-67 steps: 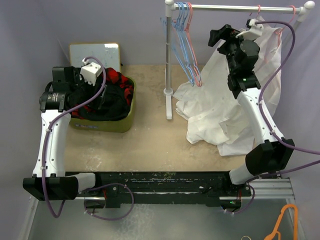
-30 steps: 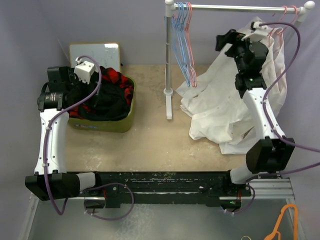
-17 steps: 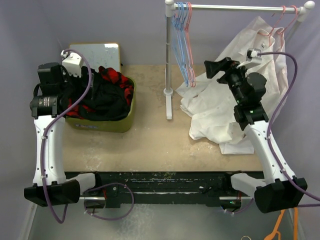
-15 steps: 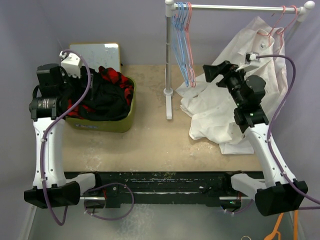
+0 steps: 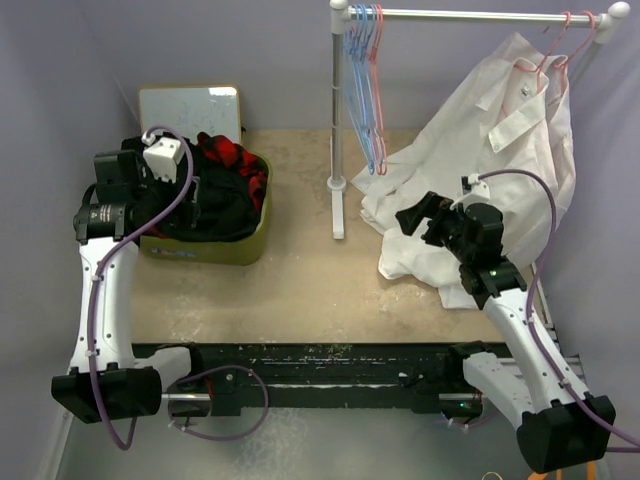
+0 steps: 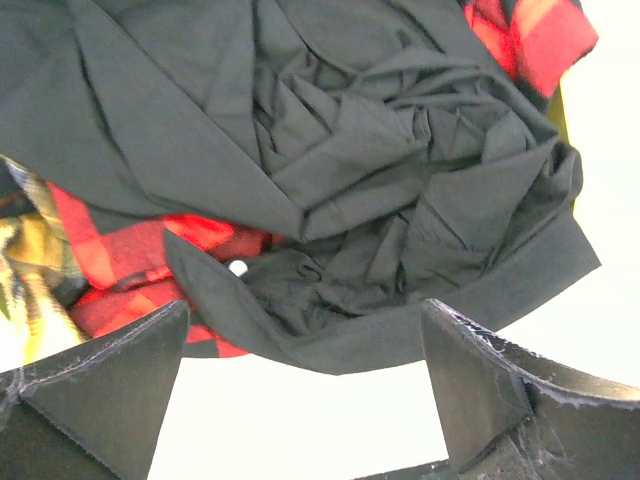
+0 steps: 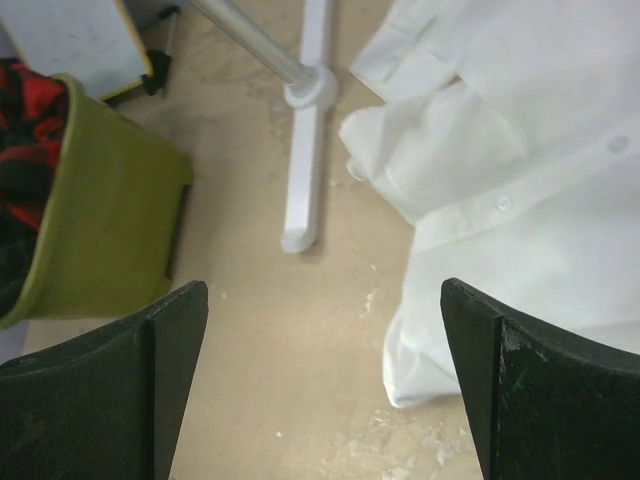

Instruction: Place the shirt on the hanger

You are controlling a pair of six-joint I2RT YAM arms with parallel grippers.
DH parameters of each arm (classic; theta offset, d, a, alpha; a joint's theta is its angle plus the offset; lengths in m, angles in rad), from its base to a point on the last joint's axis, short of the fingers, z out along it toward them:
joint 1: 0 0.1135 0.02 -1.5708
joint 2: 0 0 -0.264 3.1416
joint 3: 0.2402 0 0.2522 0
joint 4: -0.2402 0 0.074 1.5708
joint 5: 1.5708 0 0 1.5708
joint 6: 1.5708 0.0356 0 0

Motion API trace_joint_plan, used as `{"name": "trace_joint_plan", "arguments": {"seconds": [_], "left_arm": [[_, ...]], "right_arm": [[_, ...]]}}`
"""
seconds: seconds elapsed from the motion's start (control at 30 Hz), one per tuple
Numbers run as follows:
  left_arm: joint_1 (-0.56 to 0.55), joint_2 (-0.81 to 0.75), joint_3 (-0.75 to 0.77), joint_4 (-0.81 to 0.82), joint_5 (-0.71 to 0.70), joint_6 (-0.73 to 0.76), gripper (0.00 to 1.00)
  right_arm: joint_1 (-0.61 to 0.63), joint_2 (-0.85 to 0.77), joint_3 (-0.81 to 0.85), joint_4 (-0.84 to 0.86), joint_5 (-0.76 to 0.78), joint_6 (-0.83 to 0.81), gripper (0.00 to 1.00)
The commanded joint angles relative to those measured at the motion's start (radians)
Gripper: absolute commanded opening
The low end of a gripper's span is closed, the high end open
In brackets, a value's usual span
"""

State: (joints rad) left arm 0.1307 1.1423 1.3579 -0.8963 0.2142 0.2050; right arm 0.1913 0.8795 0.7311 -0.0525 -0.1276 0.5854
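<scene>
The shirt (image 5: 480, 130) hangs from the pink hanger (image 5: 545, 60) at the right end of the rail (image 5: 470, 15), collar up by the hook, its lower half spilling in folds onto the bench (image 5: 300, 280). The right fingers (image 7: 540, 400) are spread wide and grip nothing, hovering over the shirt's hem edge near the rail's foot. The left fingers (image 6: 100, 390) are parted too, poised above the black garment (image 6: 330, 170) and plaid garment (image 6: 530, 35) in the green bin (image 5: 250, 235).
</scene>
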Motion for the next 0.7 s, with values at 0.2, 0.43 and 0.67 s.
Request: {"name": "trace_joint_plan", "arguments": {"seconds": [0.2, 0.43, 0.67], "left_arm": [[0.007, -0.126, -0.127, 0.007, 0.070, 0.040, 1.00], [0.009, -0.134, -0.141, 0.029, 0.092, 0.041, 1.00], [0.028, -0.179, -0.189, 0.048, 0.103, 0.051, 1.00]], "right_arm": [[0.004, -0.091, -0.039, -0.099, 0.260, 0.147, 0.99], [0.004, -0.036, -0.013, -0.128, 0.285, 0.191, 0.99], [0.004, -0.079, -0.065, -0.078, 0.219, 0.257, 0.99]]}}
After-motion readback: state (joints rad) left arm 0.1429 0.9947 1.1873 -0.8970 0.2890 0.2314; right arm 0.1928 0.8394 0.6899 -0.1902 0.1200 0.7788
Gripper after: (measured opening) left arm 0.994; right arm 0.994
